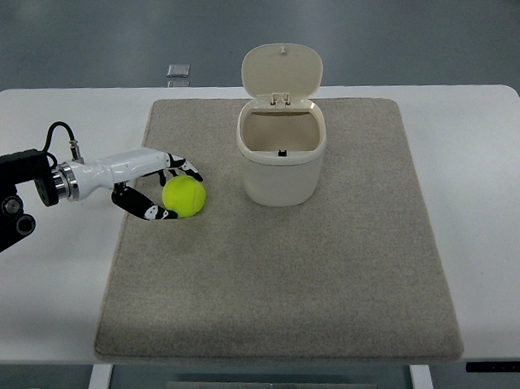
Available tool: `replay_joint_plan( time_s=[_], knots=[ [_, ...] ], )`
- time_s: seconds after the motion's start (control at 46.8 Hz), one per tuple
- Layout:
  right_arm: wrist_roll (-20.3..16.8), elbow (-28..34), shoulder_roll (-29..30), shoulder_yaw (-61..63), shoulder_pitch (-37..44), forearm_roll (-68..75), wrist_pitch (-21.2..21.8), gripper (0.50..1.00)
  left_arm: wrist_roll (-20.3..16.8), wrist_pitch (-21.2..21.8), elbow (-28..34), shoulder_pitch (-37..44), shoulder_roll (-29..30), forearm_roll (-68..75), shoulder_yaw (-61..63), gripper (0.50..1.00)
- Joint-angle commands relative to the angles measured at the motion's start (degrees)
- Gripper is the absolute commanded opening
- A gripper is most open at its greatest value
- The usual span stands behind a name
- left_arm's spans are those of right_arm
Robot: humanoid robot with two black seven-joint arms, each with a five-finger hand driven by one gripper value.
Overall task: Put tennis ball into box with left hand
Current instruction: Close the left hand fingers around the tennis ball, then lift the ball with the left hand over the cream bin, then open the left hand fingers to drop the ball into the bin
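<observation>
Counter (484, 238) of plain white carries a beige rectangular fabric mat (280, 279) across its middle. Toward nine o'clock on the mat, the robot's white-and-black left hand (153, 188) brackets a yellow-green felt tennis ball (184, 197), its fingers (180, 167) curved around the ball from above and below but not visibly clenched; whether they touch it cannot be told. The ball rests on the mat, well apart from the box. Farther back, near twelve o'clock, stands a cream plastic box (278, 160) with its hinged lid (282, 70) flipped up. Judged from this, the grasp is in hand; next comes closing, lifting, and carrying toward the box.
</observation>
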Motion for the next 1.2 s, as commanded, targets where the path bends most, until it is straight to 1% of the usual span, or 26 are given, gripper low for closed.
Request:
replay_joint_plan(
  time_s=[0.0,0.086,0.192,0.235,0.47,0.577,0.641,0.855,1.005,1.09,1.176],
  knots=[
    [0.0,0.0,0.0,0.0,0.0,0.0,0.0,0.938,-0.5,0.1,-0.8,-0.3,0.6,-0.2,-0.6,0.5],
    [0.0,0.0,0.0,-0.1,0.0,0.0,0.0,0.938,-0.7,0.3,-2.3,-0.7,2.2,-0.4,-1.8,0.5],
    [0.0,0.0,0.0,0.0,0.0,0.0,0.0,0.938,-2.4,0.3,-6.6,-1.2,5.3,-0.4,-4.7,0.5],
    [0.0,0.0,0.0,0.0,0.0,0.0,0.0,0.94,-2.5,0.3,-7.6,-1.8,5.9,-0.4,-5.7,0.5],
    [0.0,0.0,0.0,0.0,0.0,0.0,0.0,0.94,-2.6,0.1,-8.0,-9.3,5.2,0.3,-6.0,0.5],
    [0.0,0.0,0.0,0.0,0.0,0.0,0.0,0.938,-2.5,0.0,-8.0,-11.2,2.8,1.4,-5.3,0.5],
    [0.0,0.0,0.0,0.0,0.0,0.0,0.0,0.938,-2.5,0.1,-7.8,-11.5,1.3,4.5,-5.3,0.5],
    [0.0,0.0,0.0,0.0,0.0,0.0,0.0,0.94,-2.1,2.0,-6.6,-12.4,-4.4,13.3,-5.4,0.5],
    [0.0,0.0,0.0,0.0,0.0,0.0,0.0,0.938,-2.0,2.8,-6.0,-13.9,-7.4,15.0,-5.5,0.5],
    [0.0,0.0,0.0,0.0,0.0,0.0,0.0,0.938,-1.9,2.8,-4.3,-15.0,-9.1,15.6,-5.4,0.5],
    [0.0,0.0,0.0,0.0,0.0,0.0,0.0,0.94,-1.9,2.9,-1.7,-15.4,-12.2,16.9,-5.4,0.5]
  ],
)
